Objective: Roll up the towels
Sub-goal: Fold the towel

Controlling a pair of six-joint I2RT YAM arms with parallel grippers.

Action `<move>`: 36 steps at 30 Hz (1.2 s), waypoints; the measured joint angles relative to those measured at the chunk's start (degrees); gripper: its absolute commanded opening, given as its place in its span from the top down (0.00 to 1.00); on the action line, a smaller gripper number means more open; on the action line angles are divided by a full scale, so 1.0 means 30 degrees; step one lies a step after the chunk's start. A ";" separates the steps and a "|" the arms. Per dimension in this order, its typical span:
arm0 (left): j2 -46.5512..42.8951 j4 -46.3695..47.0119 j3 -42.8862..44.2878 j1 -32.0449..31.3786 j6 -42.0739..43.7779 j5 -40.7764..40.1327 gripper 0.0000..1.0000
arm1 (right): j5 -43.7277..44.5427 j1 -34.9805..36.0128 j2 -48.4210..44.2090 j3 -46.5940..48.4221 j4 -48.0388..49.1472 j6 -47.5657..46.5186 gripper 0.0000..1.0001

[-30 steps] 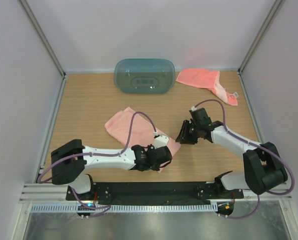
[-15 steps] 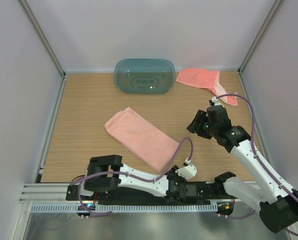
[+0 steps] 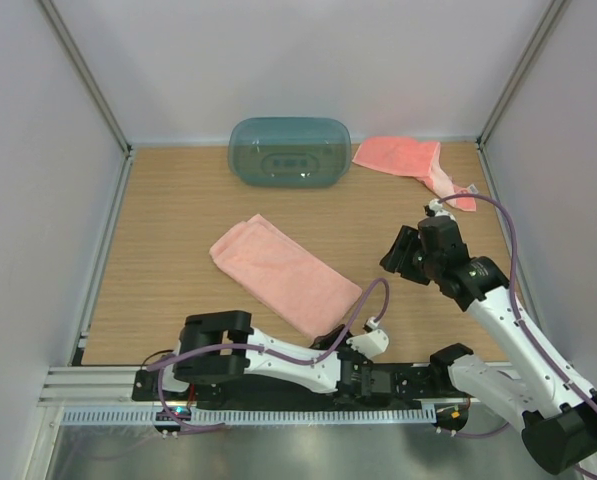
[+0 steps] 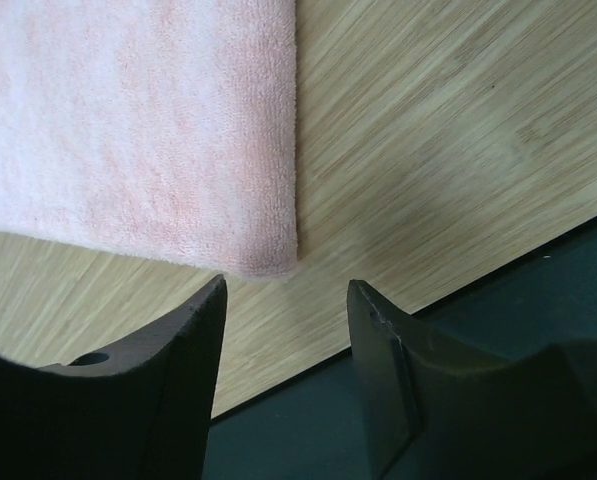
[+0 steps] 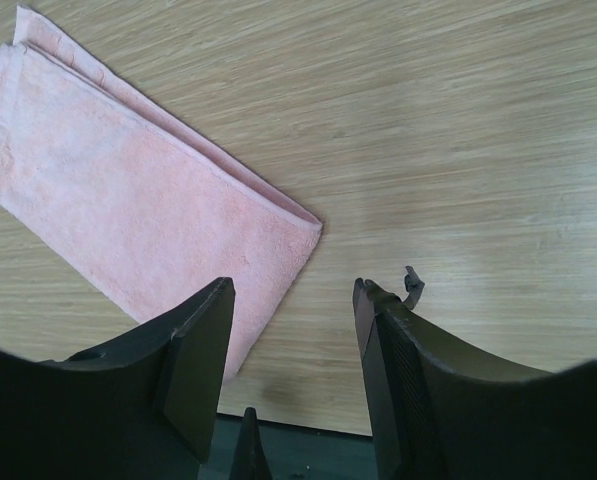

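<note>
Wooden table (image 3: 178, 200), folded pink towel (image 3: 283, 275), crumpled towel (image 3: 398, 155), tag (image 3: 470, 188) unreadable

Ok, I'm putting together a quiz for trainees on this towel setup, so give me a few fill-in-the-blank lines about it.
1. The folded towel is ____ in colour.
2. The left gripper and the right gripper both stand ____, holding nothing.
3. In the top view, the crumpled towel lies to the ____ of the teal bin.
Missing words: pink; open; right.

Left arm (image 3: 288, 358) and right arm (image 3: 503, 315): white links, black joint housings, a purple cable (image 3: 511, 255) looped along each; fingers (image 4: 168, 370) dark, tapered, matte.
</note>
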 measured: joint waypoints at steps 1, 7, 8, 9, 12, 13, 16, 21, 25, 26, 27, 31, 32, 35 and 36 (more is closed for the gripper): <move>0.0015 -0.0080 0.0000 0.0000 0.0015 -0.0066 0.46 | 0.0000 0.0000 0.0000 0.0000 0.0000 0.0000 0.42; 0.0102 0.0539 -0.0743 0.0248 0.0350 -0.0102 0.52 | -0.0007 0.0000 0.0248 0.0000 0.0022 -0.0007 0.42; 0.0102 0.0729 -0.0998 0.0342 0.0554 -0.0226 0.53 | -0.0007 0.0000 0.0291 -0.0007 0.0022 -0.0007 0.42; 0.0044 0.0867 -0.1209 0.0495 0.0685 -0.0328 0.55 | -0.0007 0.0000 0.0342 -0.0036 0.0036 -0.0007 0.42; -0.0364 0.1698 -0.1858 0.1078 0.1195 -0.0306 0.55 | -0.0015 0.0000 0.0510 -0.0095 0.0036 0.0000 0.42; -0.0474 0.1967 -0.2033 0.1239 0.1370 -0.0291 0.56 | -0.0015 0.0000 0.0554 -0.0138 0.0058 0.0000 0.42; -0.0685 0.2594 -0.2339 0.1515 0.1843 -0.0153 0.59 | -0.0095 0.0000 0.0663 -0.0328 0.0131 0.0015 0.42; -0.0852 0.3548 -0.2667 0.1654 0.2739 0.0313 0.75 | -0.0328 0.0000 0.0707 -0.0692 0.0328 0.0131 0.42; -0.0852 0.4313 -0.2871 0.1734 0.3351 0.0758 0.97 | -0.0670 0.0000 0.0699 -0.1151 0.0546 0.0262 0.40; -0.0860 0.4342 -0.2878 0.1749 0.3351 0.0758 0.97 | -0.0882 0.0000 0.0670 -0.1355 0.0692 0.0335 0.40; -0.0947 0.4524 -0.3009 0.1763 0.3475 0.0823 1.00 | -0.1275 -0.0007 0.0641 -0.1625 0.0918 0.0466 0.33; -0.2331 0.6025 -0.4539 0.2098 0.3585 0.1639 1.00 | -0.3432 -0.0007 0.0306 -0.3504 0.2878 0.1413 0.05; -0.2994 0.6462 -0.5187 0.2295 0.3570 0.2106 1.00 | -0.4109 -0.0007 0.0219 -0.4095 0.3577 0.1749 0.03; -0.5304 0.7504 -0.7162 0.3147 0.3512 0.3621 1.00 | -0.5967 0.0000 0.0189 -0.6011 0.5457 0.2965 0.03; -0.6142 0.7730 -0.7766 0.3483 0.3490 0.4102 1.00 | -0.6346 0.0015 0.0262 -0.6426 0.5858 0.3264 0.03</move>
